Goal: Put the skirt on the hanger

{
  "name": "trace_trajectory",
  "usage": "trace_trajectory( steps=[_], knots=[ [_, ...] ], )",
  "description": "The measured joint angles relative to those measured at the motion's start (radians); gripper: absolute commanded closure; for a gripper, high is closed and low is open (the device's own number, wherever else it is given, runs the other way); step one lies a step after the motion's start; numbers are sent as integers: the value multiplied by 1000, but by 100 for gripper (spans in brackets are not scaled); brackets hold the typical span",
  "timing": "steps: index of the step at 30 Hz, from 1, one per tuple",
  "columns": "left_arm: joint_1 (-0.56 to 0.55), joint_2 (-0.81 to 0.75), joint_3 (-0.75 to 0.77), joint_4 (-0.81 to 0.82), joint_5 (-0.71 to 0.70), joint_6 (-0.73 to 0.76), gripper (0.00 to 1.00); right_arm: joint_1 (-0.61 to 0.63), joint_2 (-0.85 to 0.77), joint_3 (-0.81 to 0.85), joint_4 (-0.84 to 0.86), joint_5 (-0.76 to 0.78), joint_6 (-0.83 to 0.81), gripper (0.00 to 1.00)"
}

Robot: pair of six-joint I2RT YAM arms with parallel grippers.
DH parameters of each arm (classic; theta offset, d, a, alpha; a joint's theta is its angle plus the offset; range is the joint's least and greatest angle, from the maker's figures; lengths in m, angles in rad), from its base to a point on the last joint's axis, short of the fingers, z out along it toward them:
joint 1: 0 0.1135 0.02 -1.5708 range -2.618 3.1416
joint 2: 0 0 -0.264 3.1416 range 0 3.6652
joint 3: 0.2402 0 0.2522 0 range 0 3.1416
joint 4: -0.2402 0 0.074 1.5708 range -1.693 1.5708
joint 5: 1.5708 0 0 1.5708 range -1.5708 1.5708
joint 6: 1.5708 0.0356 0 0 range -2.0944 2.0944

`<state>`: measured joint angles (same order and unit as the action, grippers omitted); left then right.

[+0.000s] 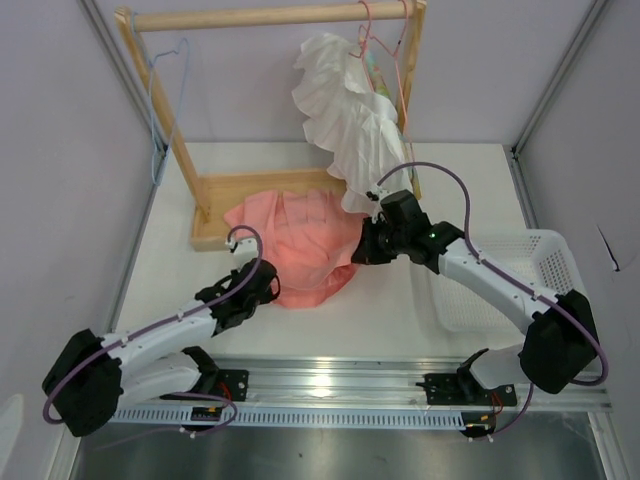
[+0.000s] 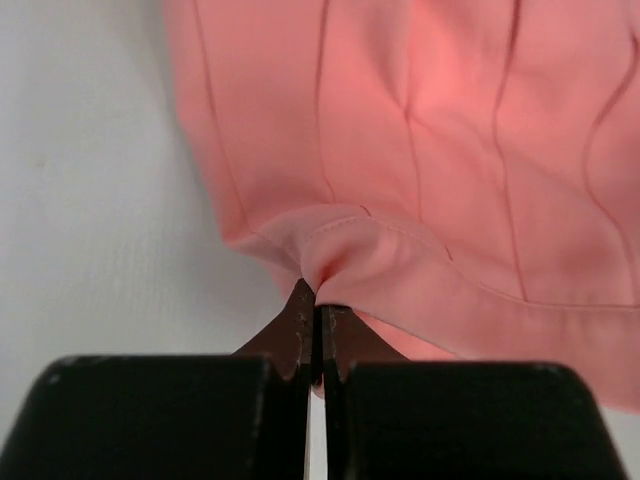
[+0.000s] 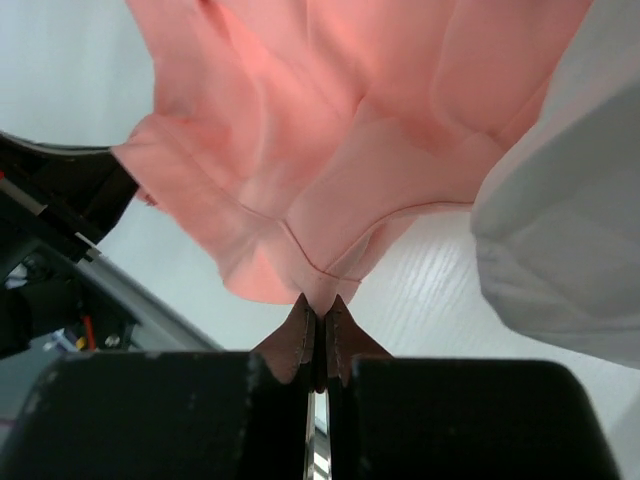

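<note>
The salmon-pink pleated skirt (image 1: 300,245) lies bunched on the white table in front of the wooden rack. My left gripper (image 1: 268,287) is shut on its near-left hem; the left wrist view shows the skirt (image 2: 420,150) pinched between the jaws at my left gripper (image 2: 318,300). My right gripper (image 1: 360,252) is shut on the skirt's right edge and lifts it a little; in the right wrist view the skirt (image 3: 330,130) hangs from my right gripper (image 3: 320,305). The light-blue wire hanger (image 1: 160,90) hangs on the rack's rod at the far left, apart from both grippers.
A wooden rack (image 1: 250,190) stands at the back. A white ruffled garment (image 1: 345,120) hangs from pink-red hangers (image 1: 385,40) at its right, close to my right arm, and shows in the right wrist view (image 3: 570,230). A white plastic basket (image 1: 545,265) stands at the right.
</note>
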<state>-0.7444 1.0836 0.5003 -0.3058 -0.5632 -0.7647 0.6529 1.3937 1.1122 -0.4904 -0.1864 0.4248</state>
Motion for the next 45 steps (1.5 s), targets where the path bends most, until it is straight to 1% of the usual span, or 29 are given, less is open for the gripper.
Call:
trace_trajectory(
  steps=[4,9,12,14,16,17,18,19,20,25,28,30,32,34,37,39,41,43,45],
  knots=[
    [33,-150,-97,107,192,41,100,-51,-24,-77,61,-158,5,100],
    [82,-292,-117,196,427,77,100,-108,-61,-117,97,-311,29,100],
    [168,-362,-117,233,605,89,100,-135,-95,-144,116,-373,49,100],
    [277,-378,-117,283,764,84,100,-151,-112,-161,118,-403,58,100],
    [381,-367,-124,354,903,60,100,-166,-121,-177,122,-427,69,100],
    [438,-344,-137,414,991,32,100,-173,-124,-185,125,-440,76,100],
    [488,-307,-168,531,1103,-23,100,-179,-129,-195,128,-452,81,100],
    [527,-293,-181,578,1143,-46,100,-183,-132,-202,129,-459,85,100],
    [561,-255,-205,663,1209,-89,100,-189,-135,-211,131,-472,92,100],
    [641,-100,-241,970,1439,-293,100,-208,-139,-227,130,-515,103,100],
    [685,-93,-235,1051,1523,-355,100,-213,-139,-228,122,-529,98,100],
    [711,-108,-209,1009,1556,-350,100,-211,-142,-238,118,-526,96,100],
    [723,-134,-178,924,1569,-308,100,-197,-153,-275,129,-507,97,100],
    [727,-164,-119,748,1567,-214,100,-150,-164,-329,135,-465,102,100],
    [743,-184,-11,440,1534,-37,100,-2,-157,-409,179,-391,129,100],
    [776,-183,36,271,1505,63,100,101,-144,-459,244,-354,170,100],
    [804,-177,48,128,1472,137,100,149,-121,-477,292,-323,198,90],
    [820,-163,51,14,1408,185,100,156,-97,-476,303,-272,205,79],
    [826,-152,53,-58,1345,210,100,156,-74,-459,278,-201,198,73]
  ],
)
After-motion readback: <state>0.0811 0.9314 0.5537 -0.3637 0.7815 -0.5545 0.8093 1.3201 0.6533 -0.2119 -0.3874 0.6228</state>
